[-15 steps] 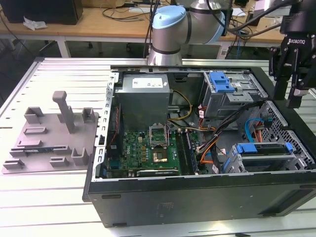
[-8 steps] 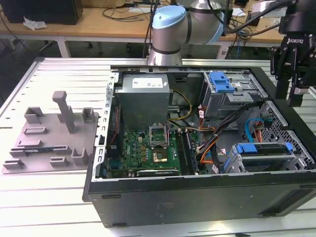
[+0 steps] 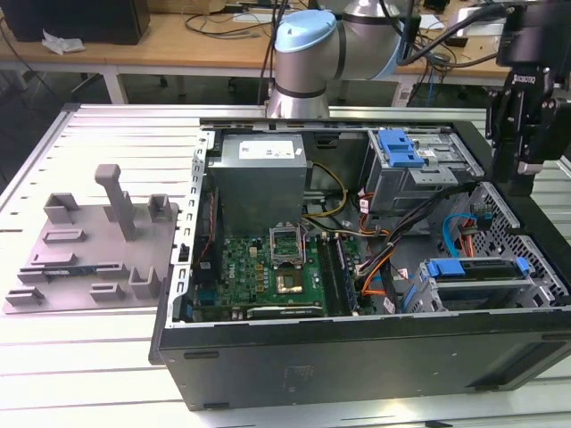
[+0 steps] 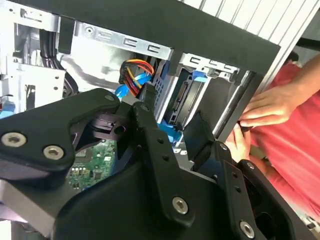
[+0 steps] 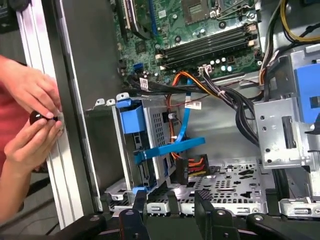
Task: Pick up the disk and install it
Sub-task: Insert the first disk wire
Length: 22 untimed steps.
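Disk (image 3: 473,269) is found seated in the drive cage (image 3: 540,272), at the near corner of the open computer case (image 3: 357,361) on the exterior view's right. Its blue frame is seen along the upper edge. The long axis is laid along the case's near wall, running from the exterior view's left to its right. The inner end is pointed toward the motherboard (image 3: 259,267) side, where a blue cable (image 5: 185,125) and orange leads are bunched just beside it. Whether the disk is fully latched cannot be told.

Gripper (image 5: 170,207) is held above the case's right-hand rim, apart from the disk. In the first wrist view the jaws are seen spread, with nothing gripped between them.

A grey moulded tray (image 3: 89,250) is noted on the desk (image 3: 80,366), at the exterior view's left of the case and well apart from the disk. A person's hands (image 5: 32,115) are recorded at the slatted desk edge beside the case wall, with a small dark object pinched in the fingers.
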Available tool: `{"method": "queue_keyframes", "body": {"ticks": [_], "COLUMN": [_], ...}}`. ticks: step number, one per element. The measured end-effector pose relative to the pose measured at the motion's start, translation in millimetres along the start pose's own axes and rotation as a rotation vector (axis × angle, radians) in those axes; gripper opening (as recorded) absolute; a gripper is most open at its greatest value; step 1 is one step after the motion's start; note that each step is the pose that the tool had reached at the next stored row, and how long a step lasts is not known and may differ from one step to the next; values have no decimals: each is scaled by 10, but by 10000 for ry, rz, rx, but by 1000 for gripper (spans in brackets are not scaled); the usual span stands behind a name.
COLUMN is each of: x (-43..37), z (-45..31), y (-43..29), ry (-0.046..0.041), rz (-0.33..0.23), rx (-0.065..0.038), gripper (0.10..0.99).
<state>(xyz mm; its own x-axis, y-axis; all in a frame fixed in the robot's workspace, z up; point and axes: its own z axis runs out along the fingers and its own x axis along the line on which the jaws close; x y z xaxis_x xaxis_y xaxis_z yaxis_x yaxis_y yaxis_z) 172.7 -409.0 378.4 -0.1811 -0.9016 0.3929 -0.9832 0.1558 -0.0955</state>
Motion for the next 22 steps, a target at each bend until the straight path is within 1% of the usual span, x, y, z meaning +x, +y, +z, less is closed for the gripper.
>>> {"method": "queue_keyframes", "body": {"ticks": [2, 3, 4, 5, 7, 8, 9, 12, 14, 15, 16, 17, 18, 19, 21, 22], "x": [-37, -52, -78, -129, -189, -215, -262, -292, -301, -306, -311, -318, -323, -325, -333, -337], "z": [-15, -21, -30, -38, -32, -18, 13, 74, 113, 132, 146, 165, 176, 180, 199, 208], "y": [37, 47, 59, 72, 85, 90, 100, 121, 171, 190, 199, 203, 204, 205, 207, 207], "ry": [542, 692, 825, 906, 911, 910, 913, 925, 934, 936, 938, 945, 957, 980, 1151, 1215], "rz": [-17, -21, -24, -29, -27, -26, -20, -6, 5, 8, 10, 10, 7, 4, -25, -38], "rx": [105, 134, 158, 174, 173, 173, 171, 165, 161, 161, 159, 161, 158, 155, 136, 126], "gripper": [506, 506, 506, 506, 506, 506, 506, 506, 490, 424, 424, 353, 353, 353, 353, 353]}}
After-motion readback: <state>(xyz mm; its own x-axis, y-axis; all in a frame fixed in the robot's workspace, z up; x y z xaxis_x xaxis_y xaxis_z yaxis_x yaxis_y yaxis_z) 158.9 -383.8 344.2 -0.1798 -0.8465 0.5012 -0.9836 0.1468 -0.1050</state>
